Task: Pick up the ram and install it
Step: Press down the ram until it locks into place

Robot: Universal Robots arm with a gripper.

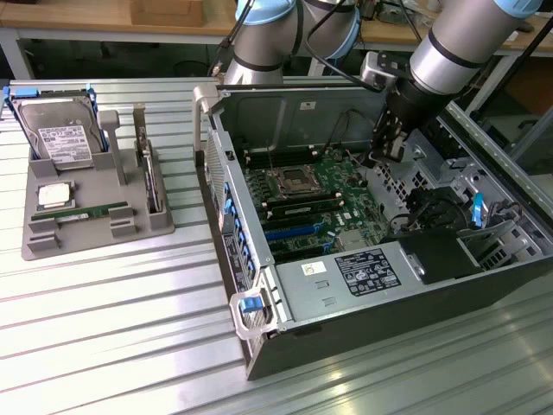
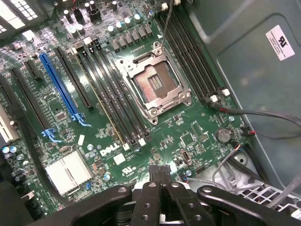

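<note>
While the gripper (image 1: 386, 147) hovers clenched and empty over the motherboard (image 2: 188, 136), the ram (image 1: 82, 213) lies well away in the grey tray (image 1: 34, 246).
Judgement: grasp stick by its long edges, level, clear of the processor chip (image 1: 54, 194) beside it.

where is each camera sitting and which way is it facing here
Exterior view: off the arm, raised, looking down at the open computer case and the parts tray holding the ram; the arm's gripper hangs inside the case.
Wrist view: on the wrist, facing down at the motherboard; the gripper fills the lower edge.
Shared: the empty processor socket and the black memory slots.
</note>
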